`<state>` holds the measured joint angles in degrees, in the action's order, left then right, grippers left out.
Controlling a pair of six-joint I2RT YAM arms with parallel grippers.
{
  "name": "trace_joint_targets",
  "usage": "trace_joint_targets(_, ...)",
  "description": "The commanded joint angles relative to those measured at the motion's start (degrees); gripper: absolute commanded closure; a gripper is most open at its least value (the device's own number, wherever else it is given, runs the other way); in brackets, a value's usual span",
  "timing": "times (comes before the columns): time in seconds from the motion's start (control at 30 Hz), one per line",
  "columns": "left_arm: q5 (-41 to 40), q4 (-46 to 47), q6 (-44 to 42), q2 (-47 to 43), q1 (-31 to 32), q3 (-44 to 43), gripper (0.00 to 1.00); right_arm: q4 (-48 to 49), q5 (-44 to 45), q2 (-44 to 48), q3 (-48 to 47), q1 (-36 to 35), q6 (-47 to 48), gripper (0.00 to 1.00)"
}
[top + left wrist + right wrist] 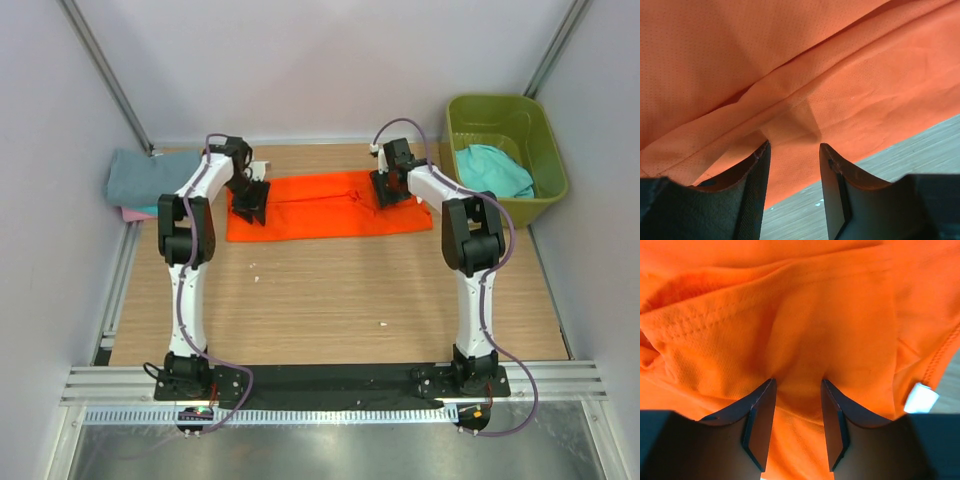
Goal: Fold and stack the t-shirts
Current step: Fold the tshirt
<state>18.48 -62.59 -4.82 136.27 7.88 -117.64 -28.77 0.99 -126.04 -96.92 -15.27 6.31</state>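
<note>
Orange pin-dotted knit t-shirt point(330, 215), folded long rectangle, small white label point(920, 397)

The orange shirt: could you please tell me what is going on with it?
Two arms are folding the orange shirt, a long folded band on the table. The left gripper is at its left end, the right gripper at its right end, both open over the cloth. A grey-blue shirt lies folded far left; a teal shirt sits in the tub.

No legible text (neck label point(921, 397) included)
</note>
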Motion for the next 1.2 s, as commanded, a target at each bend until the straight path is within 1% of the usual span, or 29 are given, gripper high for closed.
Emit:
trace_joint_targets(0.0, -5.0, 1.1, -1.5, -1.3, 1.4, 1.6, 0.54, -0.6, -2.5, -2.6, -5.7, 0.1, -2.5, 0.52)
trace_joint_targets(0.07, -7.6, 2.3, -2.8, -2.8, 2.5, 5.0, 0.55, -1.0, -2.7, -6.1, -9.8, 0.0, -2.8, 0.52)
trace_joint_targets(0.1, -9.2, 3.2, -3.4, -4.9, 3.3, 7.1, 0.55, -0.9, -2.8, -7.2, -11.2, 0.1, -2.8, 0.53)
trace_joint_targets(0.13, -10.8, 5.2, -4.6, -6.4, 5.0, 12.1, 0.55, -1.0, -2.8, -9.5, -13.9, 0.1, -2.8, 0.52)
trace_joint_targets(0.2, -13.9, 6.6, -5.6, -10.4, 7.9, 16.6, 0.55, -1.5, -2.6, -11.8, -17.2, 0.0, -2.7, 0.52)
trace_joint_targets(0.23, -14.6, 7.9, -5.9, -11.7, 8.9, 20.8, 0.55, -1.7, -2.7, -12.7, -20.2, 0.0, -2.7, 0.52)
trace_joint_targets(0.3, -16.7, 8.9, -5.7, -15.4, 11.7, 24.8, 0.55, -1.8, -2.7, -15.5, -22.9, 0.0, -2.8, 0.52)
trace_joint_targets(0.33, -17.5, 9.5, -5.3, -16.5, 12.6, 28.3, 0.55, -1.8, -2.7, -17.0, -25.4, -0.2, -2.9, 0.52)
trace_joint_targets(0.4, -18.0, 10.0, -4.4, -18.6, 15.0, 31.1, 0.55, -1.5, -2.6, -18.2, -27.6, -0.5, -2.8, 0.52)
trace_joint_targets(0.43, -20.9, 10.4, -4.1, -20.4, 15.8, 32.5, 0.55, -0.8, -2.4, -18.6, -29.3, -0.5, -2.8, 0.51)
trace_joint_targets(0.53, -23.0, 10.4, -2.7, -22.7, 19.4, 36.8, 0.55, 0.6, -2.2, -20.8, -32.2, -1.0, -3.0, 0.49)
trace_joint_targets(0.57, -23.2, 10.3, -2.7, -23.1, 19.4, 37.7, 0.55, 0.7, -2.3, -21.3, -32.8, -1.2, -3.0, 0.49)
trace_joint_targets(0.67, -25.4, 10.8, -3.3, -25.5, 24.7, 41.8, 0.55, 1.3, -2.2, -22.6, -34.9, -1.6, -3.2, 0.48)
trace_joint_targets(0.8, -26.7, 11.2, -3.9, -27.7, 29.1, 45.2, 0.54, 1.3, -2.3, -22.8, -35.6, -1.8, -3.5, 0.48)
trace_joint_targets(0.83, -26.2, 11.2, -3.9, -28.2, 29.6, 45.5, 0.60, 1.3, -2.1, -22.8, -35.5, -1.8, -3.5, 0.48)
trace_joint_targets(0.93, -25.8, 11.0, -3.4, -27.5, 30.6, 45.8, 0.66, 1.4, -1.5, -22.6, -34.9, -1.6, -3.3, 0.48)
trace_joint_targets(1.03, -24.5, 10.2, -2.9, -25.6, 31.0, 44.5, 0.71, 1.8, -1.8, -22.8, -35.1, -1.6, -3.6, 0.48)
trace_joint_targets(1.1, -24.4, 9.9, -2.5, -24.4, 31.6, 43.9, 0.72, 2.1, -1.9, -22.8, -35.5, -1.5, -3.9, 0.47)
trace_joint_targets(1.17, -24.9, 9.7, -1.9, -23.7, 32.3, 43.0, 0.77, 2.5, -1.9, -22.8, -35.8, -1.7, -4.5, 0.48)
